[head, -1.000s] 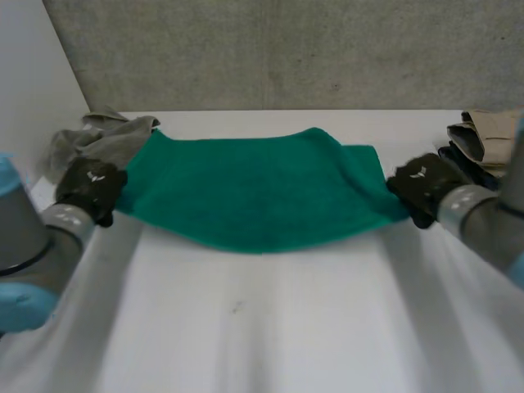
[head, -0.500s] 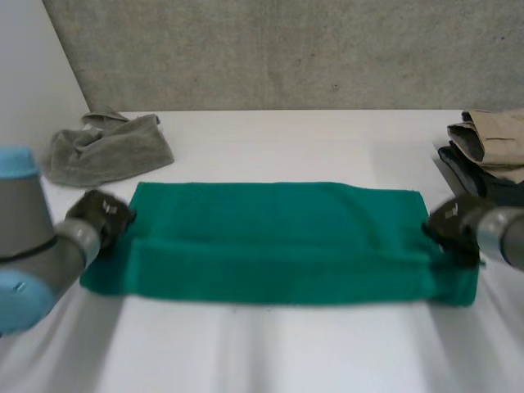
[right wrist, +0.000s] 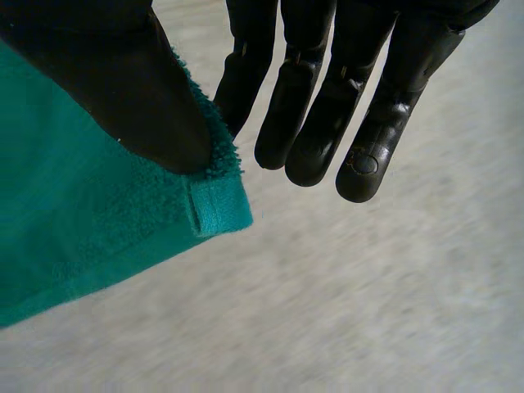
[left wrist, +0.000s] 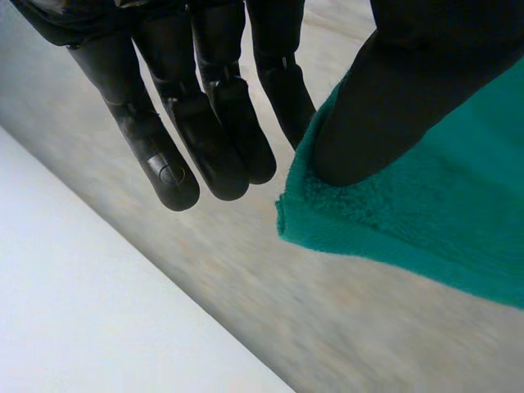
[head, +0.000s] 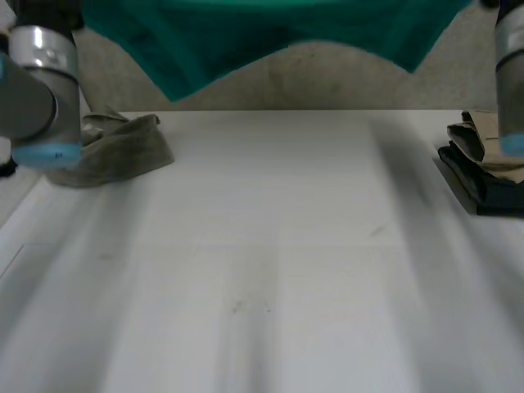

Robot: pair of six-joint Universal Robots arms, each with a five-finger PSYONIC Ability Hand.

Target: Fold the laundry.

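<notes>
Your green terry towel (head: 270,33) hangs in the air, well above the white table (head: 270,270). It is strung between the two arms, and its lower edge sags to a point on the left arm's side. The left hand (left wrist: 205,123) has one corner pinched under its thumb, with its other fingers straight and free beside the cloth. The right hand (right wrist: 327,106) holds the opposite, hemmed corner the same way, thumb down on the pile and the other fingers loose.

Mind those grips. Each is a thin nip right at the corner's edge, with little cloth beneath the thumb. A quick swing or a hard pull apart could, I judge, slide a corner out, and the towel would drop in a heap or dangle from one hand. The lower edge hangs uneven, so if you lay it down as it is, the fold may land skewed or creased. Carried too far sideways, it could drag over the grey crumpled cloth (head: 115,147) near the left arm (head: 37,90) or the stack of folded clothes (head: 483,160) by the right arm (head: 512,74).

In the head view the towel's upper edge is cut off. In both wrist views the finger behind the cloth is covered, so you cannot tell how firm either pinch is. It is also unclear whether the towel hangs single or doubled.
</notes>
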